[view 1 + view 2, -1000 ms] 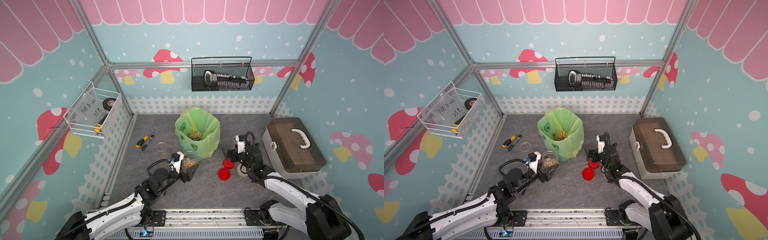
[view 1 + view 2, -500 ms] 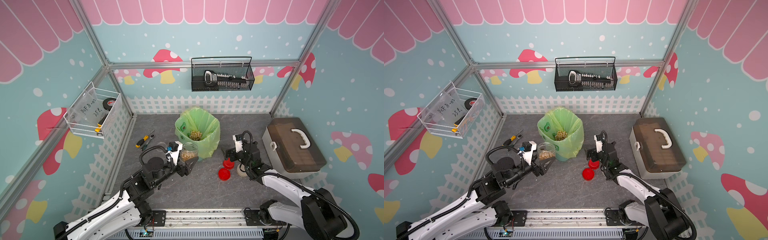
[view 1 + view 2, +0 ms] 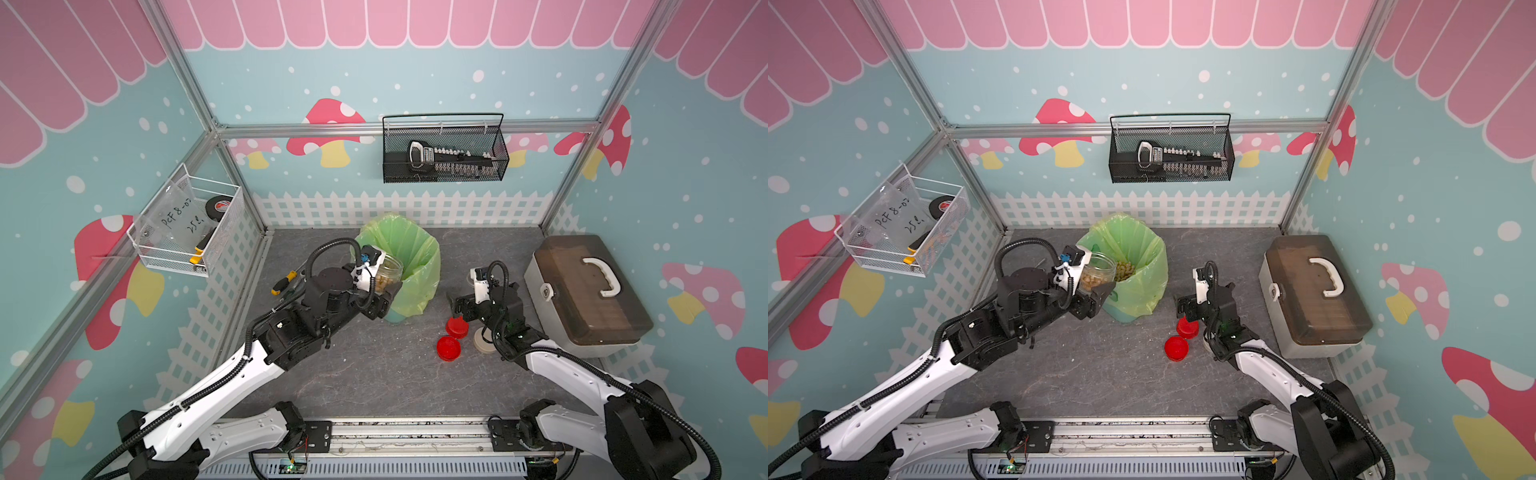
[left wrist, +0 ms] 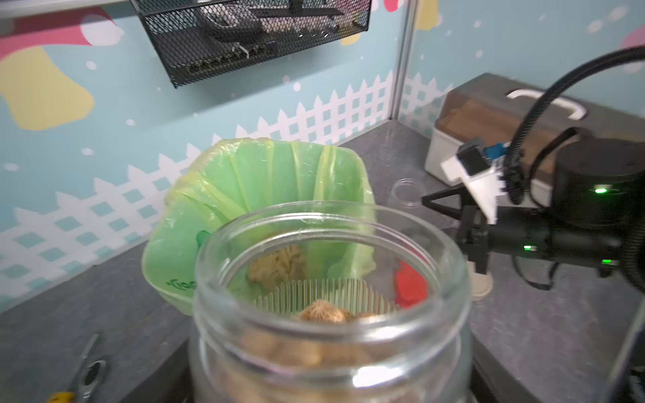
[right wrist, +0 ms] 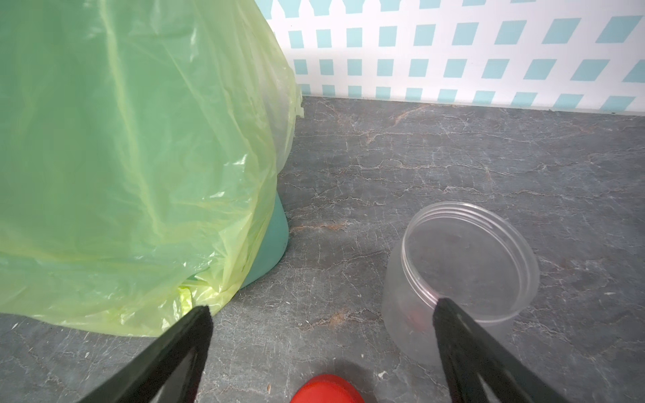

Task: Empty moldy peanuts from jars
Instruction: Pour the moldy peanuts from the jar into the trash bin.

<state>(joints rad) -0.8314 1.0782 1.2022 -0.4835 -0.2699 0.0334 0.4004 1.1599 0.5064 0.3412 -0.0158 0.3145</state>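
Centre frame, the left pincer (image 3: 1094, 277) clamps a clear round glass jar (image 3: 1101, 268) of beige moldy peanuts (image 3: 1089, 282), tilted toward the green-bag-lined bin (image 3: 1144, 247). Further right, the right pincer (image 5: 323, 311) gapes wide, empty, above the grey bench (image 3: 1100, 374).

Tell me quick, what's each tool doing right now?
Left tool: closed on the peanut jar.
Right tool: open, holding nothing.

Bright, even overhead light; shadows on the grey floor (image 3: 374, 374) are soft and faint. Both top views are sharp and wide-angle, the walls (image 3: 415, 83) splaying outward. In the left wrist view the near jar (image 4: 331, 342) is blurred, with white glints on its glass. The green bag (image 5: 139, 157) shows sheen in the right wrist view.
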